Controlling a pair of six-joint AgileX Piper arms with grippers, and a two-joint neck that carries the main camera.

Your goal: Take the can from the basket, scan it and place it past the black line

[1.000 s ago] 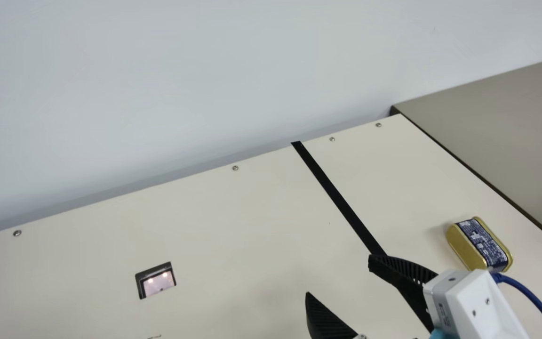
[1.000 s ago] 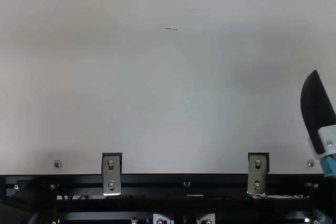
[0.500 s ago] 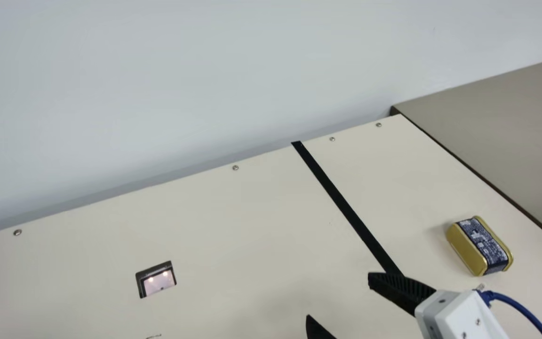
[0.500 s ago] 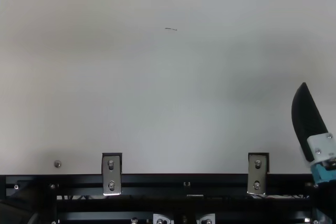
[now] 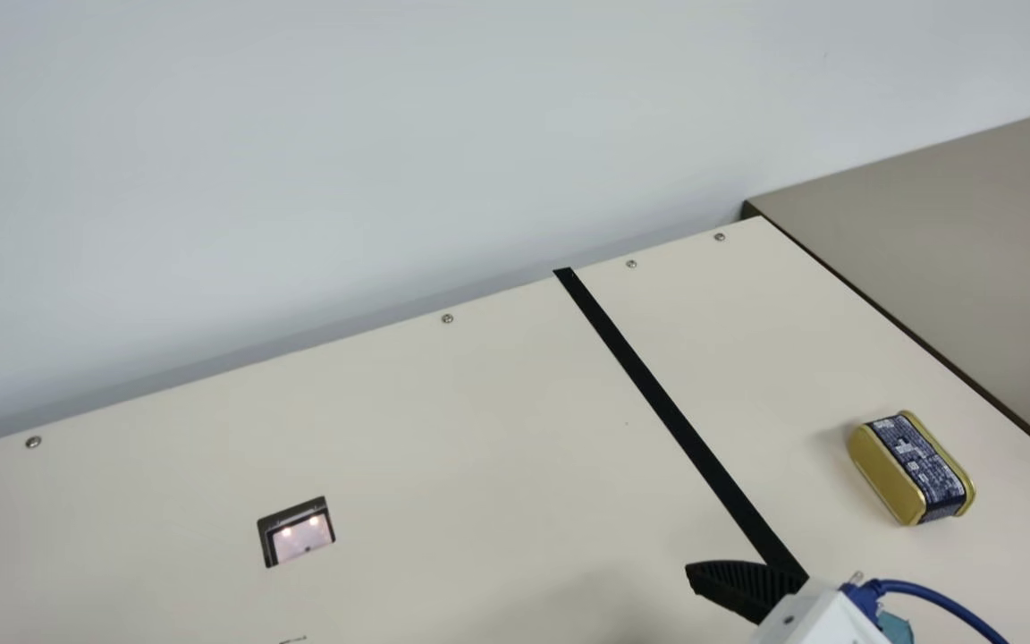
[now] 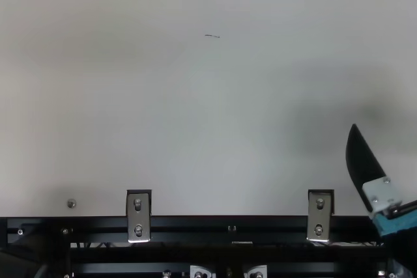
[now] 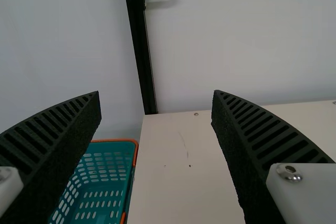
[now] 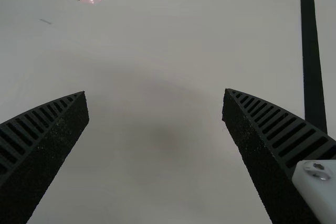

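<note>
The black line (image 5: 652, 385) is disappearing behind the cropped right gripper (image 5: 741, 586), which is gaping empty; the left gripper (image 7: 156, 93) is gaping empty. Right of the line, the can (image 5: 913, 465) is lying, underside hidden; left of the line, the scanner (image 5: 302, 537) is glowing.

And there's the can (image 5: 910, 468), gold with rounded corners and a dark blue printed band, apparently resting on its side, past the black line (image 5: 656, 392), well apart from it! That line runs straight across the tabletop. The scanner (image 5: 302, 537) glows pinkish in its dark frame; the slotted teal basket (image 7: 116, 140), orange-rimmed, is partly hidden in the left wrist view.
</note>
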